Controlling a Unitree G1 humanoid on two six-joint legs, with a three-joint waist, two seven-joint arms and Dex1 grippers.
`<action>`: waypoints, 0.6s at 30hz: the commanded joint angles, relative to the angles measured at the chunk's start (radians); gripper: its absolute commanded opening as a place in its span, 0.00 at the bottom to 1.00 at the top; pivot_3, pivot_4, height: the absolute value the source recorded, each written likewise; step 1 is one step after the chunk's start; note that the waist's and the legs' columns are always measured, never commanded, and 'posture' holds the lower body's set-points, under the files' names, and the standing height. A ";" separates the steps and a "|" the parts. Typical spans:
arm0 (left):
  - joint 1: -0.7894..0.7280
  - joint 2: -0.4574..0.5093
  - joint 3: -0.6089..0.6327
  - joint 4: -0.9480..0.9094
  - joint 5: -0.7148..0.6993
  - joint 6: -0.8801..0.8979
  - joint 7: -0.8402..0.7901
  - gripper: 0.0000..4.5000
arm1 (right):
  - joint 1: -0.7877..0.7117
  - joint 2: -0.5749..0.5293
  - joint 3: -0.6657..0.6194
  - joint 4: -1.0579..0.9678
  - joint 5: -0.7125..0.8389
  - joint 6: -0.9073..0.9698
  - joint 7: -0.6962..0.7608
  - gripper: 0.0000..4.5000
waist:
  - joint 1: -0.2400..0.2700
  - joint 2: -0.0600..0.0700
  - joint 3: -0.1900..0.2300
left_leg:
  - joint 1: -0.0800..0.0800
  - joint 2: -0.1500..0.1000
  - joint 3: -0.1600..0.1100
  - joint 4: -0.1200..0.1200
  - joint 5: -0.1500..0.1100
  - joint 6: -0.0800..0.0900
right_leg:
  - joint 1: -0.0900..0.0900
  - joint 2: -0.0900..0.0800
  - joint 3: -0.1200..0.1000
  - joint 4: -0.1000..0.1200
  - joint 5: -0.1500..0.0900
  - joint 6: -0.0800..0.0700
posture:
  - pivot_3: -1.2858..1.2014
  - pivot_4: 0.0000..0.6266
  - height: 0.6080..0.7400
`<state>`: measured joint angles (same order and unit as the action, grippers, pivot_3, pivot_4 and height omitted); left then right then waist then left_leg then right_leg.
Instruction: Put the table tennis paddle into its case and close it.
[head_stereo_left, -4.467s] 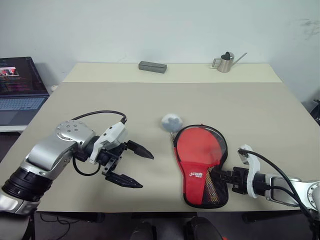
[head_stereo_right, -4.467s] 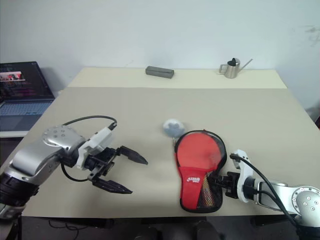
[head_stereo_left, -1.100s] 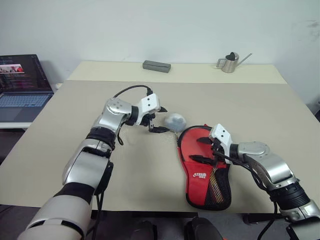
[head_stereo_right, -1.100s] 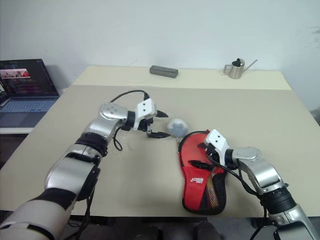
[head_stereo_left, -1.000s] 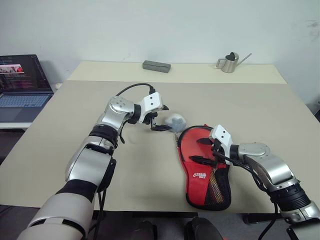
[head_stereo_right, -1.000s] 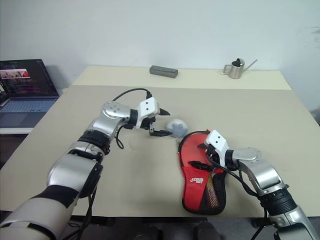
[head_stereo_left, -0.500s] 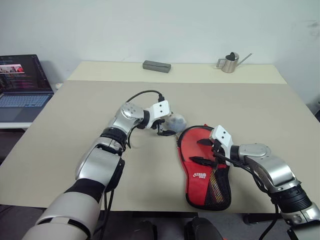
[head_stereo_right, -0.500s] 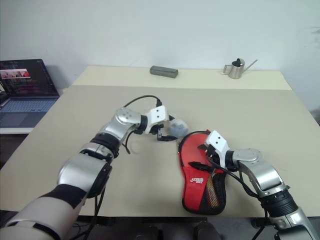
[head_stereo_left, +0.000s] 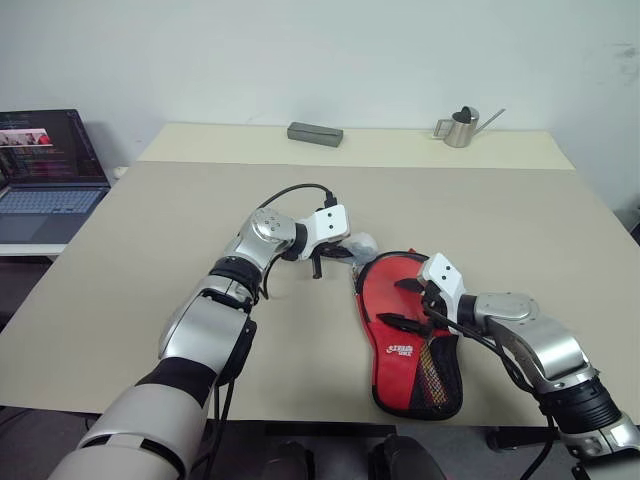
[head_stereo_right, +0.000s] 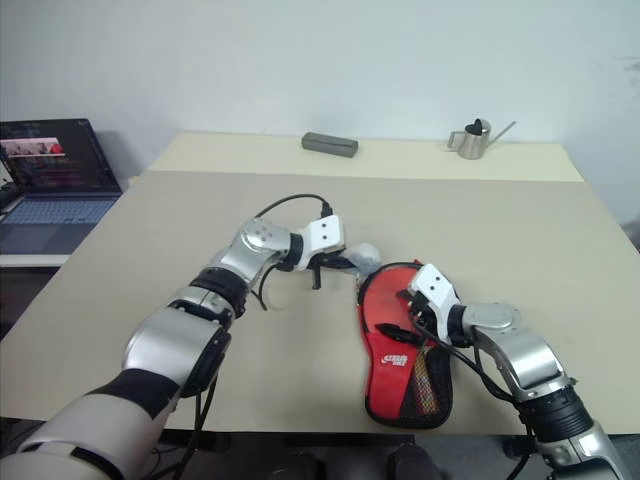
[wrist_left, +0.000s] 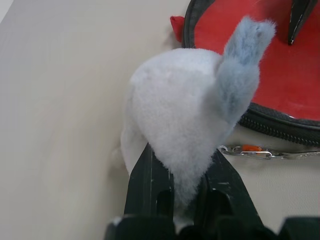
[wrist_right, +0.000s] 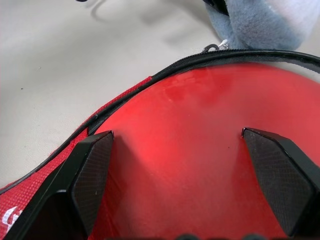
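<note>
The left gripper (wrist_left: 185, 192) pinched the grey plush toy (wrist_left: 187, 120) (beside the case (head_stereo_left: 410, 330)), while the right gripper (wrist_right: 187, 175) gaped empty above the case.

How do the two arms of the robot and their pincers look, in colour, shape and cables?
Both arms are silver metal with black joint bands. Each wrist has a white block with small dark dots, and a black cable loops over it. The left pincer and the right pincer each have two black pointed fingers with a fine textured surface.
</note>
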<state>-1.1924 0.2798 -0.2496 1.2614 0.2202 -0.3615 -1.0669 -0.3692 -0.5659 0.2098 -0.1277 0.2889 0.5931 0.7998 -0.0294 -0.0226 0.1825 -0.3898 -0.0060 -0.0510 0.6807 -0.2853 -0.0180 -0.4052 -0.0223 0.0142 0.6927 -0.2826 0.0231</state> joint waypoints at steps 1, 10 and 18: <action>-0.002 0.001 0.013 -0.022 -0.009 -0.013 -0.023 0.03 | 0.031 0.009 0.025 0.130 -0.048 0.002 -0.012 1.00 | 0.000 -0.002 -0.002 | 0.001 0.000 0.000 0.000 0.000 0.000 | 0.000 0.000 0.000 0.000 0.000 0.000 | 0.52 0.24 1.00; 0.010 -0.011 -0.012 -0.019 0.030 0.010 0.032 0.03 | 0.032 0.028 0.029 0.215 -0.079 -0.041 -0.034 1.00 | 0.000 -0.005 -0.004 | 0.021 0.000 -0.001 -0.001 0.000 0.000 | 0.022 0.000 -0.001 -0.004 -0.001 0.001 | 0.52 0.24 1.00; -0.010 -0.064 -0.029 0.006 0.082 0.042 0.182 0.03 | 0.041 0.037 0.034 0.204 -0.084 -0.027 -0.033 1.00 | 0.001 -0.008 -0.008 | 0.027 0.000 -0.003 -0.002 0.000 0.000 | 0.030 0.000 -0.001 -0.007 -0.001 0.004 | 0.52 0.24 1.00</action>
<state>-1.1768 0.2280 -0.2731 1.2669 0.2937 -0.3277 -0.9203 -0.3726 -0.5252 0.2091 0.0038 0.2546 0.5113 0.7829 -0.0283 -0.0302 0.1749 -0.3631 -0.0056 -0.0539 0.6787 -0.2857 -0.0177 -0.3747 -0.0223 0.0132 0.6844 -0.2834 0.0278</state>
